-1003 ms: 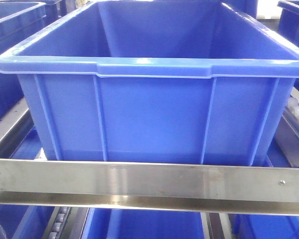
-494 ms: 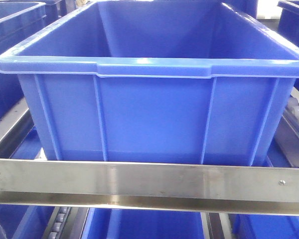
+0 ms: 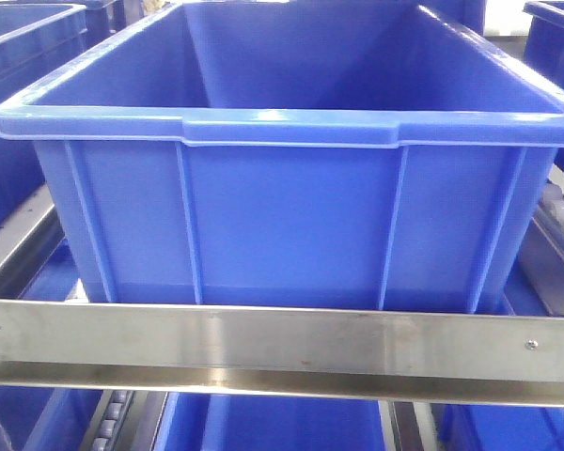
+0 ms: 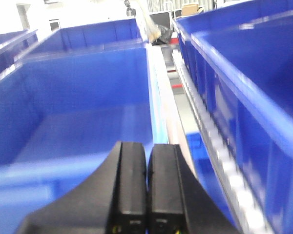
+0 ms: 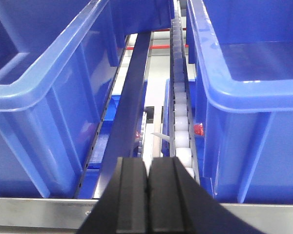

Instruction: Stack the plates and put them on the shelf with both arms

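No plates show in any view. My left gripper [image 4: 147, 161] is shut and empty, its black jaws pressed together, above the right rim of a large blue bin [image 4: 73, 122]; that view is blurred. My right gripper [image 5: 148, 173] is shut and empty, pointing along the gap between two blue bins, over a white roller track [image 5: 181, 126] and a steel rail [image 5: 132, 97]. Neither gripper shows in the front view, which is filled by an empty blue bin [image 3: 282, 216] on the shelf.
A steel shelf bar [image 3: 282, 343] runs across the front below the bin. More blue bins stand to the left [image 3: 19, 56], to the right [image 3: 555, 38] and on the level below [image 3: 291, 427]. Blue bins flank the right gripper [image 5: 49, 87] [image 5: 249, 97].
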Tool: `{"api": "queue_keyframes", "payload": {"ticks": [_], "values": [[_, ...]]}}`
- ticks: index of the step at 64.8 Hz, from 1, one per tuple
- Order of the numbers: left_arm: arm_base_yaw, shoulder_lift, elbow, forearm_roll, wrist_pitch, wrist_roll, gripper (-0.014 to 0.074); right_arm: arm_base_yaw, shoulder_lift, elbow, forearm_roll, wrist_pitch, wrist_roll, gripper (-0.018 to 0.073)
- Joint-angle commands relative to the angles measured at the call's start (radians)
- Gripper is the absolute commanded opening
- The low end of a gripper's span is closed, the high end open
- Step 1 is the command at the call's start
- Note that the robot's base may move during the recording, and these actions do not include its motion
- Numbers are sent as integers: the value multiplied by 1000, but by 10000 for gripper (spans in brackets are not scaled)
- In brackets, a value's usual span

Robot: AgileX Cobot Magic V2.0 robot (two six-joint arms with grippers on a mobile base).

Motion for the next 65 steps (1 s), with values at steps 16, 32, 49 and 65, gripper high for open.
{"api": "queue_keyframes", "payload": {"ticks": [16,32,49,65], "values": [[-4,-152,65,-17,34,-8,82,-3,-20,1,-10,-81,-2,55],[-4,-184,65,-17,62,-8,82,-3,-19,1,-10,-81,-2,55],[-4,-184,65,-17,48,-8,82,-3,-19,1,-10,-81,-2,55],[-4,-184,65,-17,48,-8,82,-3,-19,1,-10,-81,-2,55]]}}
